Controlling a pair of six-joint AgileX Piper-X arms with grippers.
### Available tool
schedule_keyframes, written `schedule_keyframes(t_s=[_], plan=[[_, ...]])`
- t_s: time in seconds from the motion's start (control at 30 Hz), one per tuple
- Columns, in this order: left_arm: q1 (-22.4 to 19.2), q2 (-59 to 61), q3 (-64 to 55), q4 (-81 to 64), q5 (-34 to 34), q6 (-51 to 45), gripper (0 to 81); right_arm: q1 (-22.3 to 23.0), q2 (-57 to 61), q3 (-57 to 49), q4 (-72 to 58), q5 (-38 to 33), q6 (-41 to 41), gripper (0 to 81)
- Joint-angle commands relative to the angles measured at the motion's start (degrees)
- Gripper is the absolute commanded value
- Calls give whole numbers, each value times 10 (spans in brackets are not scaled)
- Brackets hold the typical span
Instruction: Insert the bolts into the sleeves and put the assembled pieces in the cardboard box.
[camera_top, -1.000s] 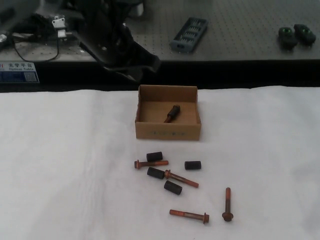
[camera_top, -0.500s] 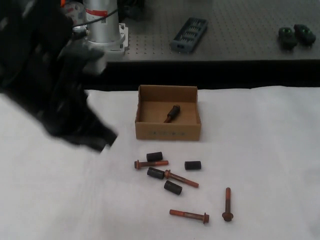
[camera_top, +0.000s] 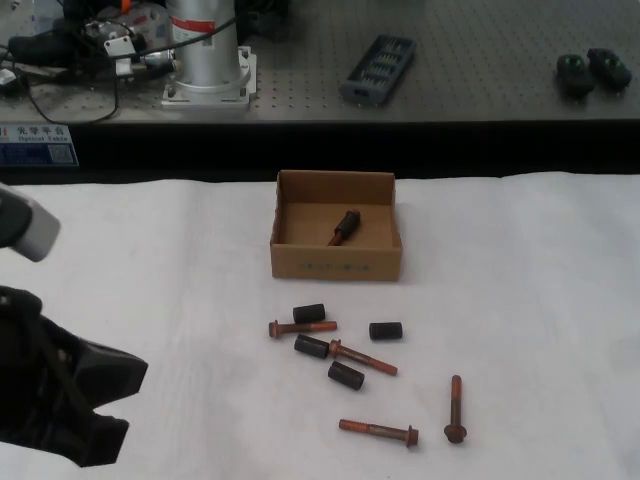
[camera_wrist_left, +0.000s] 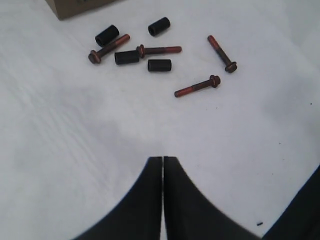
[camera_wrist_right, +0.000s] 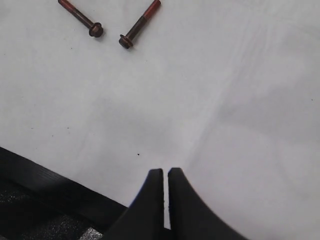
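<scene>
Ok, current state. The high view looks into the cardboard box (camera_top: 336, 262), which sits mid-cloth with one assembled piece (camera_top: 345, 227) lying inside. Loose on the white cloth (camera_top: 540, 300) just in front of the box are four sleeves (camera_top: 309, 313) and four bolts (camera_top: 301, 327), none of them mated. The left arm (camera_top: 60, 400) is at the near-left corner, well apart from the parts.

The left wrist view catches the box by one corner (camera_wrist_left: 75, 7), plus the whole loose set. Two bolts lie among the sleeves (camera_wrist_left: 127, 57), one with its head (camera_wrist_left: 141, 49) just beside a sleeve. The other two bolts (camera_wrist_left: 197, 87) lie off to the side. The left gripper (camera_wrist_left: 163, 159) has its jaws pressed together with nothing between them, over bare cloth.

The right wrist view gets the two outlying bolts (camera_wrist_right: 140, 23) up close, heads near each other and shanks splayed apart. The right gripper (camera_wrist_right: 165, 171) has its jaws closed to a hairline slit and holds nothing, over bare cloth, with the dark bench edge (camera_wrist_right: 45, 200) beside it.
</scene>
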Motion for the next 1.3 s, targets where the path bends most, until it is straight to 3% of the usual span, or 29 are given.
schedule_keyframes(t_s=[0.0, 0.17, 0.37, 0.4, 0.77, 1.03, 1.27], plan=[[0, -23, 1, -18, 1, -8, 7, -4, -4, -5, -3, -3, -2, 27], [0, -23, 1, -26, 1, -9, 7, -2, -4, -5, -49, -15, -20, 10], [0, -23, 1, -26, 1, -24, 7, -2, 3, -5, -134, -50, -108, 299], [0, -23, 1, -26, 1, -24, 7, -2, 8, -5, -147, -50, -125, 318], [0, -23, 1, -43, 1, -23, 7, -2, 131, -5, -301, -50, -366, 276], [0, -23, 1, -126, 1, 5, 7, -2, 227, -5, -467, -50, -463, 276], [0, -23, 1, -129, 1, 28, 7, -2, 268, -5, -454, -60, -656, 276]])
